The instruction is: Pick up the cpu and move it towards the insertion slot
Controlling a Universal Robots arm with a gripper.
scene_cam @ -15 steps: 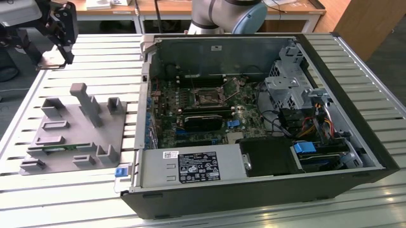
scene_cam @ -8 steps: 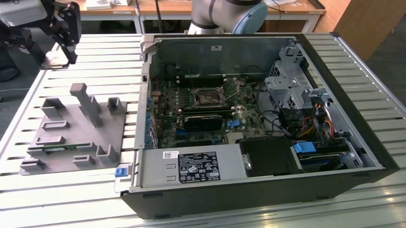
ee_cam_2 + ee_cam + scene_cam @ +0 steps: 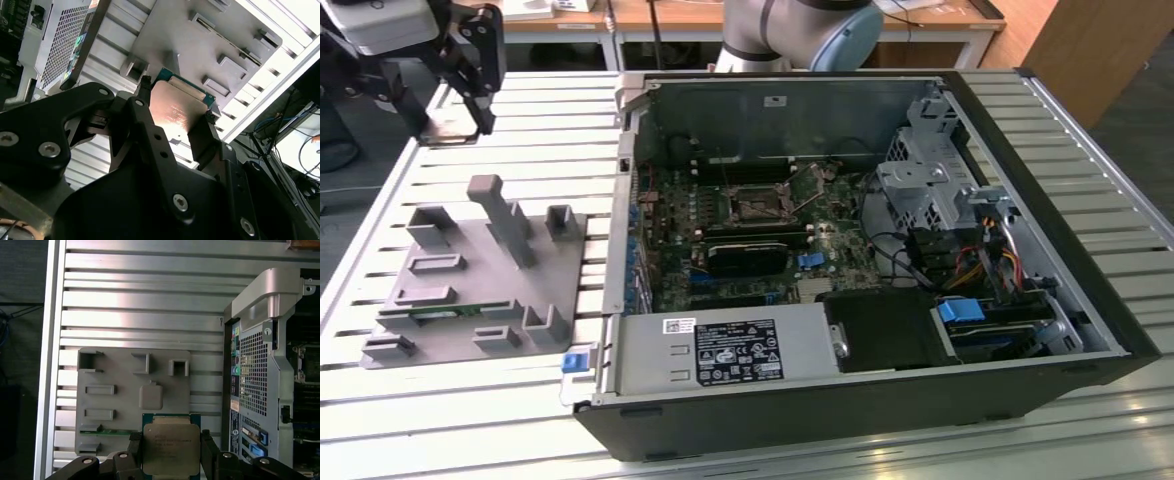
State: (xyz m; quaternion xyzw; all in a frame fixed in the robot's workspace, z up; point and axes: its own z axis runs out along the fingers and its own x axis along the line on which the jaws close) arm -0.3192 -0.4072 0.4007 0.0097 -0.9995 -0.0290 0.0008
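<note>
While the gripper [image 3: 171, 452] clamps the chip [image 3: 171, 447] between its two fingers, the chip hangs lifted above the grey fixture [image 3: 115, 400] below it. Pickup looks done; the socket [image 3: 757, 206] inside the computer case [image 3: 1067, 250] sits well apart. No print on the chip is readable.

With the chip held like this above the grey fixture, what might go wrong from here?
1. The tool grips the cpu only by two opposite edges, so a jolt might tilt or drop it onto the grey fixture.
2. The insertion slot lies deep inside the computer case, beside cables and a metal drive cage; the tool may strike the case wall on the way there.
</note>
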